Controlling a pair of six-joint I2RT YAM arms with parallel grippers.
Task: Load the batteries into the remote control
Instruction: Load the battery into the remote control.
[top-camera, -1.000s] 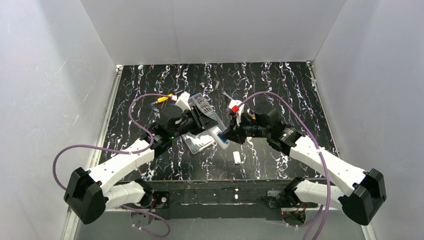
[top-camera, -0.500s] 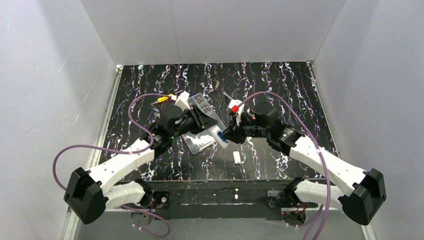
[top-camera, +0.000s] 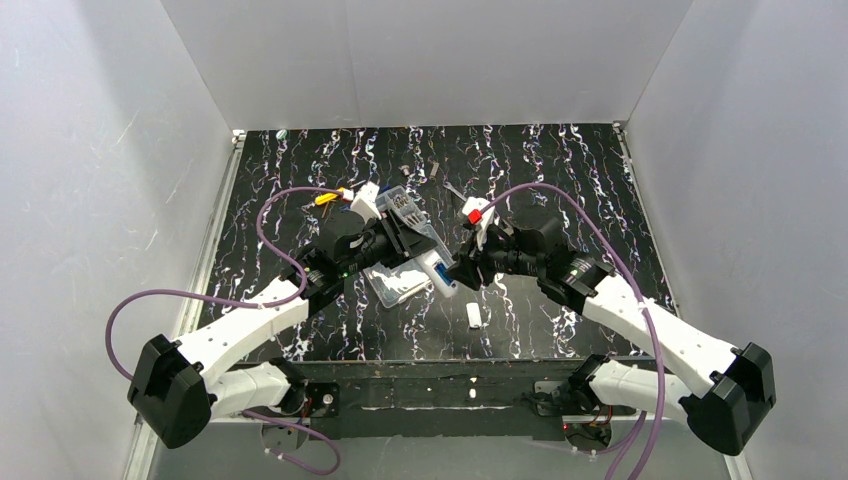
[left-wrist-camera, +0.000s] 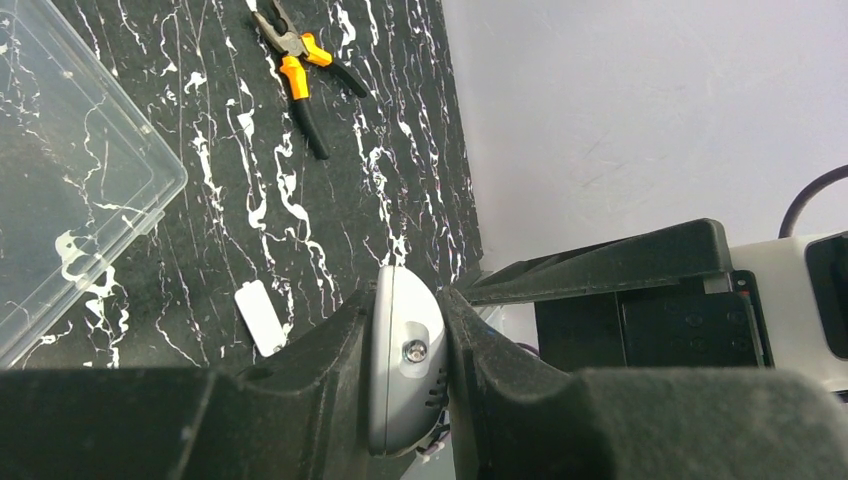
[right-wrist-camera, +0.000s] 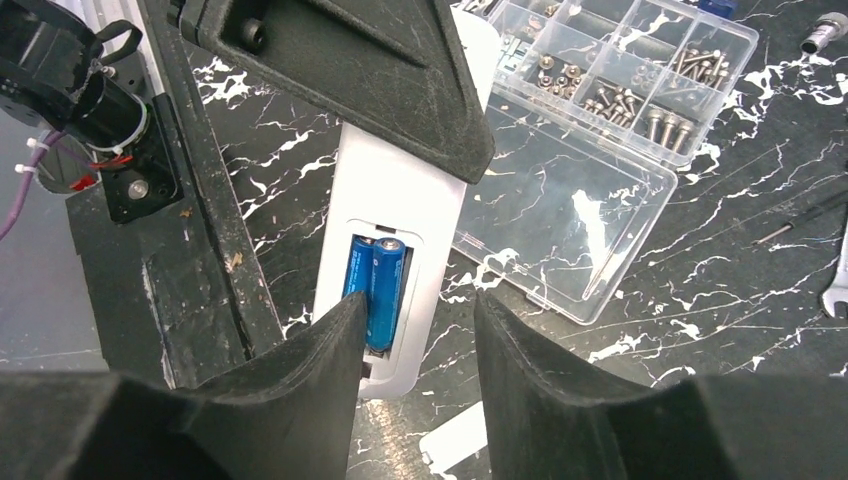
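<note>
Top view: my left tool (top-camera: 408, 248) holds the remote control (top-camera: 437, 272) over the worktop (top-camera: 560, 180). My right tool (top-camera: 460, 270) meets it from 3 o'clock, forearm low.

Left wrist view: the left tool pinches the remote's end.

Right wrist view: the right tool's fingers (right-wrist-camera: 300, 400) stand spread and empty. Both batteries (right-wrist-camera: 375, 290) lie side by side in the recess at 11 o'clock. To do this step well, I judge: confirm both sit flat, then back straight out.

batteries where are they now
Right wrist view, left of centre: the batteries sit side by side in the recess of the remote control, just beyond the right hand.
</note>
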